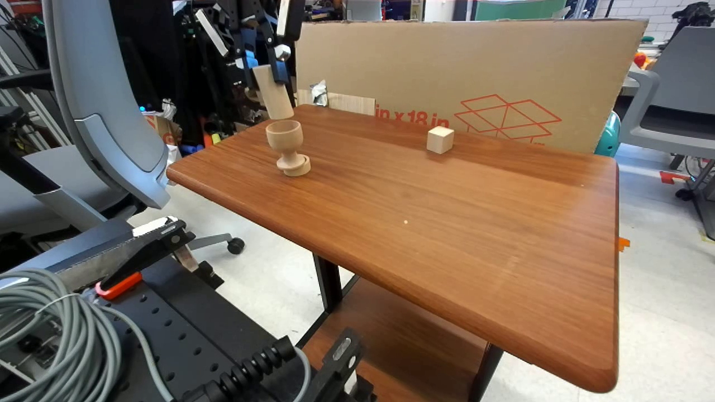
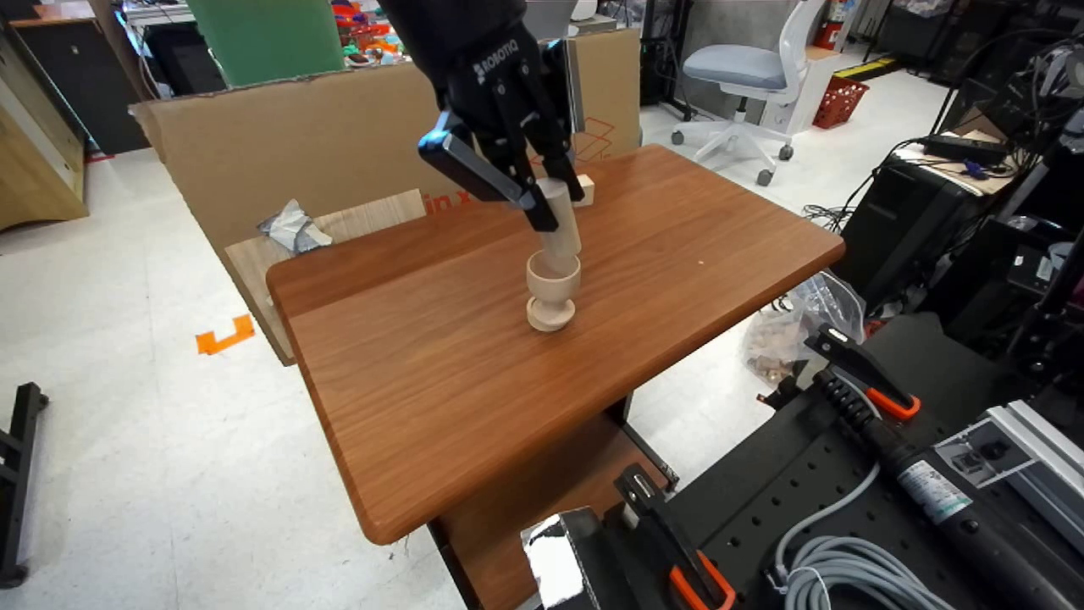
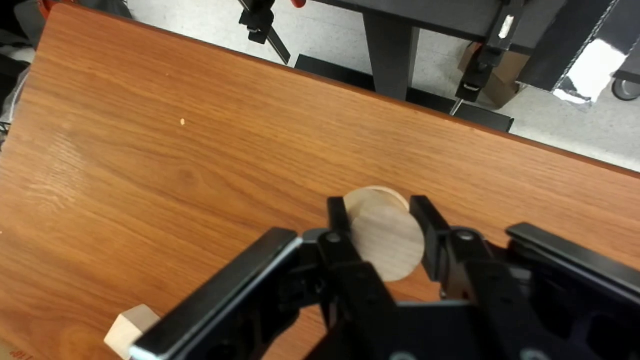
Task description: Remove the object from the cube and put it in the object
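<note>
My gripper [image 1: 269,73] is shut on a pale wooden cylinder and holds it off the table, tilted. The cylinder [image 1: 275,97] also shows in an exterior view [image 2: 562,233], and its flat top end shows in the wrist view [image 3: 390,245]. A wooden cup on a stem [image 1: 285,137] stands on the table below it; it is also in an exterior view [image 2: 553,280]. The cylinder's lower end is at about rim height over the cup; I cannot tell whether it is inside. In the wrist view the cup [image 3: 382,192] is mostly hidden behind the cylinder. A wooden cube [image 1: 440,140] stands apart with nothing on it.
The brown table [image 1: 435,223] has a cardboard sheet [image 1: 391,61] along its far edge. Crumpled silver tape [image 2: 293,227] sits on a board at that edge. A round wooden disc [image 1: 301,166] shows at the cup's foot. A black bench with cable [image 1: 156,312] stands nearby.
</note>
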Controlling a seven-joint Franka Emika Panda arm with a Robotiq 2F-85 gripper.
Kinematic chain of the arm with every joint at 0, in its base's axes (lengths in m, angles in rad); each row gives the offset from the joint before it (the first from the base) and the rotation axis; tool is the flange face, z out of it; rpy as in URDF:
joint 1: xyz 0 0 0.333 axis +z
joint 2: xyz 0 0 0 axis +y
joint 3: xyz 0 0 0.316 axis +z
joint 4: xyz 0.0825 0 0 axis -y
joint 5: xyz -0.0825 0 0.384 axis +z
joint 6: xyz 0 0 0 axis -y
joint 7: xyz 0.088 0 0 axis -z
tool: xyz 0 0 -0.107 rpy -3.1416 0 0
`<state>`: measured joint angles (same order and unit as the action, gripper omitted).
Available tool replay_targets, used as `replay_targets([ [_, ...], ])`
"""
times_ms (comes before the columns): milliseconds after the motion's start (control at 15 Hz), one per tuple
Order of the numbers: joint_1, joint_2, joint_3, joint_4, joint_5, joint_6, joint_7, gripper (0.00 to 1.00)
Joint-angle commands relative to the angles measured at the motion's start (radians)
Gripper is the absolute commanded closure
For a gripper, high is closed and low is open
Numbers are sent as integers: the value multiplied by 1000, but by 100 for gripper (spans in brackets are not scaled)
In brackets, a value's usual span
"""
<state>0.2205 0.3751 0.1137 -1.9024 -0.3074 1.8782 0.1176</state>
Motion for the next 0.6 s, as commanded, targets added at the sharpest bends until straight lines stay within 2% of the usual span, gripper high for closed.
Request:
replay_targets([
  [0,7,17,1,31,-11,-19,-14,90],
  [67,7,17,1,31,-9,-24,-13,47],
  [400,7,17,1,32,-12,-28,-17,9],
  [467,6,17,2,32,-11,-26,-20,2],
  [533,6,17,3,31,-10,-23,-23,0],
])
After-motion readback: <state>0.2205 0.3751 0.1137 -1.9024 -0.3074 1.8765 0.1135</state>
